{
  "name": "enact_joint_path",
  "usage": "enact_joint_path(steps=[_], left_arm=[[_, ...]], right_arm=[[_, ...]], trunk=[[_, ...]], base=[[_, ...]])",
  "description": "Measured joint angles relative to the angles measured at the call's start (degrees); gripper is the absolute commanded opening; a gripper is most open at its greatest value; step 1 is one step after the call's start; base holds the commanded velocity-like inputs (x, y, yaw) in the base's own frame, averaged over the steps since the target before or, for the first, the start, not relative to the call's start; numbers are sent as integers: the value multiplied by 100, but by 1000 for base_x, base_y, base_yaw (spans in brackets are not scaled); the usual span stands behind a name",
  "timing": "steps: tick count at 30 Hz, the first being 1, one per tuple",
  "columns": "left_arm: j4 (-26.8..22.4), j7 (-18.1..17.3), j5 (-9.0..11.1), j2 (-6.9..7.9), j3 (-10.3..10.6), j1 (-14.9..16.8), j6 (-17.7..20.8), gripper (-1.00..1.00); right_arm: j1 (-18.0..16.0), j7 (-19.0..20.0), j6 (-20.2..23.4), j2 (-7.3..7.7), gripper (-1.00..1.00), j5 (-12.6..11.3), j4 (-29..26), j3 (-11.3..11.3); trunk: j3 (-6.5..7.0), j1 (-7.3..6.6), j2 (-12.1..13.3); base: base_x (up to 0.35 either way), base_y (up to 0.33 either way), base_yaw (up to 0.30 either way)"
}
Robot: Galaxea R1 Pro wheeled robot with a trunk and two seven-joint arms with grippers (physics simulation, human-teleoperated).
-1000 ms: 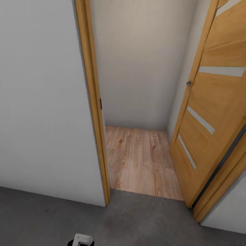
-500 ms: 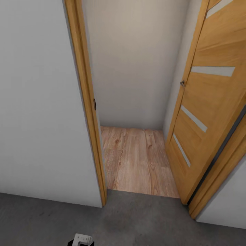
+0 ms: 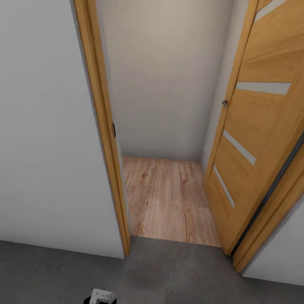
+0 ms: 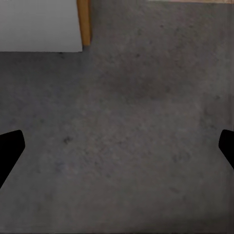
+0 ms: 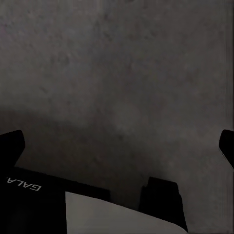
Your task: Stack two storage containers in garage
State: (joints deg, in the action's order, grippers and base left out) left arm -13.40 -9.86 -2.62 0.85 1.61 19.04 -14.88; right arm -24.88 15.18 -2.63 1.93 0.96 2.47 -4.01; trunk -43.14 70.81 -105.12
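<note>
Doorway: open wooden door (image 3: 257, 139) beside concrete floor (image 3: 177, 274)
Left gripper (image 4: 117, 146): jaws wide, nothing held
Right gripper (image 5: 117, 146): jaws wide, nothing held

Left gripper (image 4: 117, 146) open wide, empty; right gripper (image 5: 117, 144) likewise, pointing down

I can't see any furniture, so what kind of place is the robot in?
Probably a garage or bare utility room, right at a doorway: rough grey concrete floor, an open wooden door, and wood-plank flooring starting past the threshold.
</note>
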Motion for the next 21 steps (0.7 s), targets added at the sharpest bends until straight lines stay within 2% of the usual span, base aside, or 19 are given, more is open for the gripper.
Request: enact_joint_path(steps=[21], left_arm=[[0,16,8,-43,0,0,15,100]], right_arm=[[0,-9,-8,-95,100,-6,-1,-7]], trunk=[[0,1,0]], base=[[4,-3,0]])
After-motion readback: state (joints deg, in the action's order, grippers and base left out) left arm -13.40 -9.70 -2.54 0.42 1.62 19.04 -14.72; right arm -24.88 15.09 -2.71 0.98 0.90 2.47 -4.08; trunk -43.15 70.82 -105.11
